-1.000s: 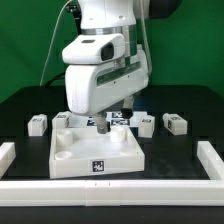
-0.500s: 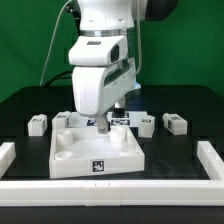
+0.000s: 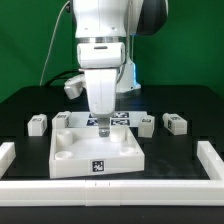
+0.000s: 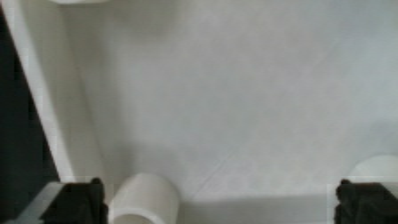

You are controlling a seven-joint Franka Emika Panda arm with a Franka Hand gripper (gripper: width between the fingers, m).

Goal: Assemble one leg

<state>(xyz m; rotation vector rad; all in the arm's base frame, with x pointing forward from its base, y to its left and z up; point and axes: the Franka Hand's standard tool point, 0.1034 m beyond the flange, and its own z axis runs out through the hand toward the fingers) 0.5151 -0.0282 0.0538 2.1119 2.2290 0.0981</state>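
Observation:
The large white square top point(image 3: 97, 150) lies in the middle of the table, and its flat face fills the wrist view point(image 4: 214, 100). My gripper point(image 3: 103, 128) hangs just above the top's far part. In the wrist view the gripper point(image 4: 226, 203) is open, its two black fingers point(image 4: 79, 203) wide apart with nothing between them. A white rounded shape point(image 4: 143, 200) lies close to one finger; I cannot tell what it is. Small white legs with tags lie on the black table: two at the exterior view's left point(image 3: 37, 124) point(image 3: 62, 119) and two at its right point(image 3: 146, 124) point(image 3: 176, 123).
The marker board point(image 3: 122, 118) lies behind the top, partly hidden by the arm. White rails point(image 3: 212, 160) border the table at both sides and at the front. A green wall stands behind.
The wrist has turned and the gripper has shifted slightly toward the exterior view's left. The gripper stays over the far part of the top. The legs have not moved.

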